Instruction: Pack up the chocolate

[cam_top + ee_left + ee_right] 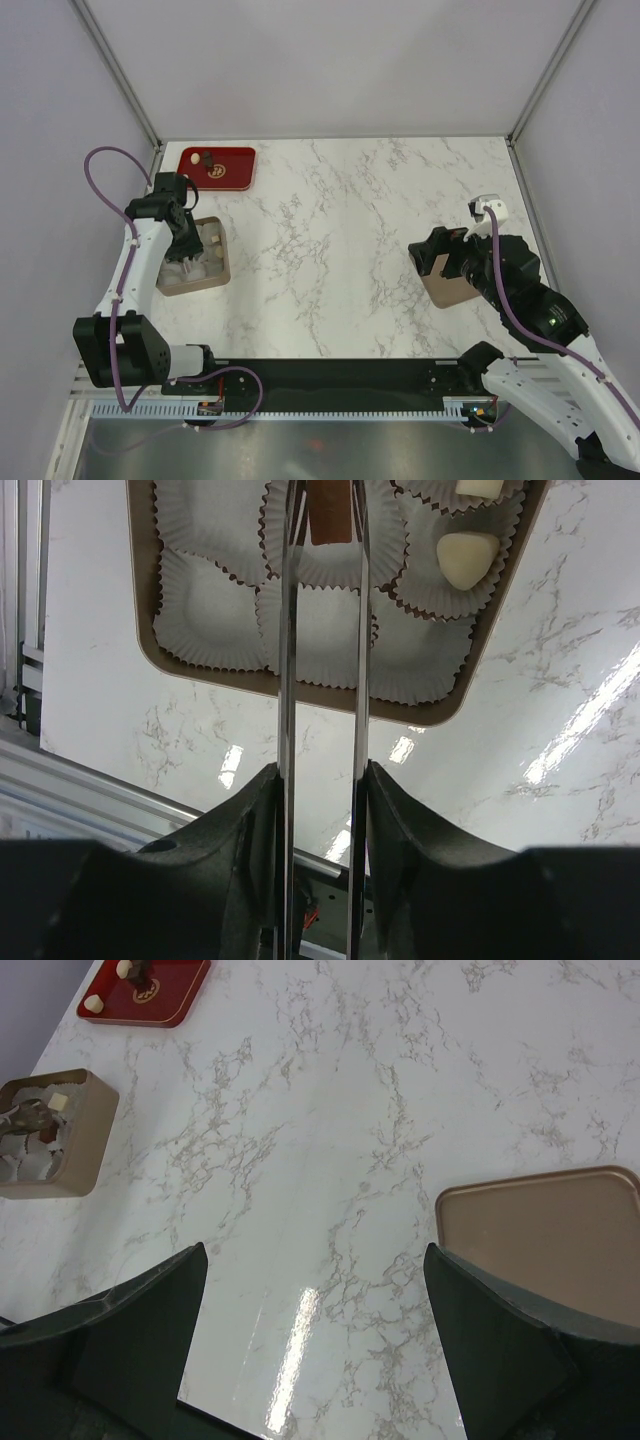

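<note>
Both arm bases [110,350] sit at the near edge of the white marble table [330,230]. At near left, the left gripper [188,245] reaches down into a tan box [195,287] lined with white fluted paper cups [210,610]. Its 2 thin fingers [291,630] stand a little apart with a brown chocolate piece [328,510] between the tips, over 1 of the cups. A sliver of gap shows on one side of the piece, and I cannot tell whether the fingers press on it. 2 cream-white pieces [466,558] lie in cups just beside it, 1 to a cup.

At the far left corner lies a red tray [235,170] with a round gold emblem [215,173]. A few more small pieces [93,1003] — cream and brown — rest at its left end.

On the right, well apart from the box, the right gripper [314,1250] hovers with its jaws spread wide over bare marble. A flat tan box lid [545,1235] lies on the table just beside it, partly under the arm in the overhead view.
</note>
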Available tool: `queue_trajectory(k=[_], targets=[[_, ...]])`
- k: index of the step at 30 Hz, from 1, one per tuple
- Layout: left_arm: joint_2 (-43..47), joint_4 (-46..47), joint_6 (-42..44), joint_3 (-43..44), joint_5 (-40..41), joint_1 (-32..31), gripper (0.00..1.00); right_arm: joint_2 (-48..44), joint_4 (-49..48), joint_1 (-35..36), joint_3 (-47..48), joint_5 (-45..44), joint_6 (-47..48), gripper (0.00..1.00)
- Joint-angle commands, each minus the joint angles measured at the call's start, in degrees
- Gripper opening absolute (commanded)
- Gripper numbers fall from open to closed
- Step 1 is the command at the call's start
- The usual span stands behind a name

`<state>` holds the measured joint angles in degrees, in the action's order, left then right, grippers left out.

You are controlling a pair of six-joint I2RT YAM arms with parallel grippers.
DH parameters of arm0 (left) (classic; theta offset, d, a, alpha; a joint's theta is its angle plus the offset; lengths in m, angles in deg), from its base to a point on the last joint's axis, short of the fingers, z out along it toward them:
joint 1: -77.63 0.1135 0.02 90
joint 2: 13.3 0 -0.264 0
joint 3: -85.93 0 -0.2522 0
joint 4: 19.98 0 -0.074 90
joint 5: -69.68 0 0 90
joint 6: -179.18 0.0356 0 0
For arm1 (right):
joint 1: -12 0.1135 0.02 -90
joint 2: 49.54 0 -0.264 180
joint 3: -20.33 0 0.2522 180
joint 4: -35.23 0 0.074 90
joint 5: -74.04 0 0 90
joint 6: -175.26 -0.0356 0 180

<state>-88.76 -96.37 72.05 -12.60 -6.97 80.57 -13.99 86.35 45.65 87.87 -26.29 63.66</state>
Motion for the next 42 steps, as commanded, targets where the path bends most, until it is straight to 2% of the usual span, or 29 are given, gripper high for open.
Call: queue_trajectory(k=[1,9,16,23,31,42], targets=[[1.4,1.8,-1.2,-0.5,-0.2,0.4,0.46,-0.3,-0.4,0.2,1.4,0.2,-0.2,0.98],[1.4,1.7,-0.6,2.4,-0.1,0.3,0.47,0.4,-0.2,0.2,2.7,0.3,-0.2,0.98],[1.6,2.0,-0.1,10.2,-3.3,0.2,0.47,1.8,-0.2,0.2,3.6,1.5,-0.7,0.98],[-1.0,8.6,1.2,15.6,-5.3,0.2,0.47,2.5,-0.4,0.2,3.4,1.5,-1.9,0.98],[-14.2,12.7,4.7,25.7,-4.6,0.3,0.48,4.3,-0.9,0.2,4.2,0.0,-1.4,0.98],[-29.1,21.7,7.0,31.2,-3.2,0.3,0.49,7.8,-3.3,0.1,4.8,-3.6,-0.5,0.98]])
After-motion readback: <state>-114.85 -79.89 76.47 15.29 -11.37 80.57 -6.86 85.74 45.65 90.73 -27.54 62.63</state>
